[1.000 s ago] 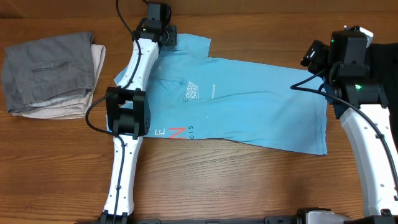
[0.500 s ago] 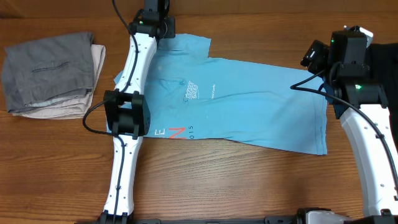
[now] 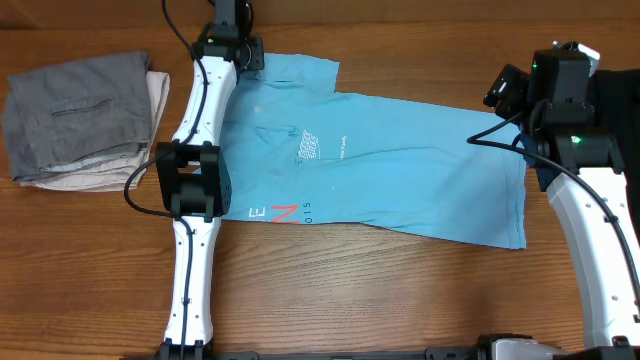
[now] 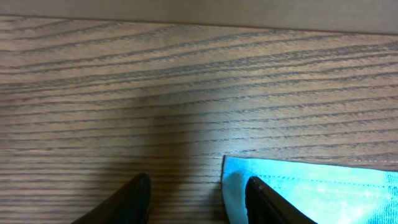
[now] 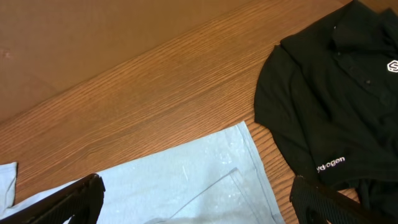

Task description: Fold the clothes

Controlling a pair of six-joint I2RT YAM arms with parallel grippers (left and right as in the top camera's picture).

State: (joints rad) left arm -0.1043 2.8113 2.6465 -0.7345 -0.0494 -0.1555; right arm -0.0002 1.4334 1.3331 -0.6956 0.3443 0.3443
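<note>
The clothes are a light blue T-shirt (image 3: 400,165) lying flat across the table, small white print and coral letters showing. My left gripper (image 3: 231,32) is open at the shirt's far left corner. In the left wrist view the left gripper (image 4: 199,182) has bare wood between its fingers, and the shirt's corner (image 4: 305,190) lies just inside the right finger (image 4: 264,202). My right gripper (image 3: 506,88) hovers wide open above the shirt's far right end. In the right wrist view the right gripper (image 5: 199,193) is over the hem of the shirt (image 5: 186,180), touching nothing.
A folded stack of grey and beige clothes (image 3: 80,115) sits at the left of the wooden table (image 3: 400,290). A black garment (image 5: 336,93) with a small white logo lies just right of the shirt, and shows at the right edge of the overhead view (image 3: 622,100).
The left arm has moved slightly left, its gripper still at the shirt's corner. The right arm has not moved.
</note>
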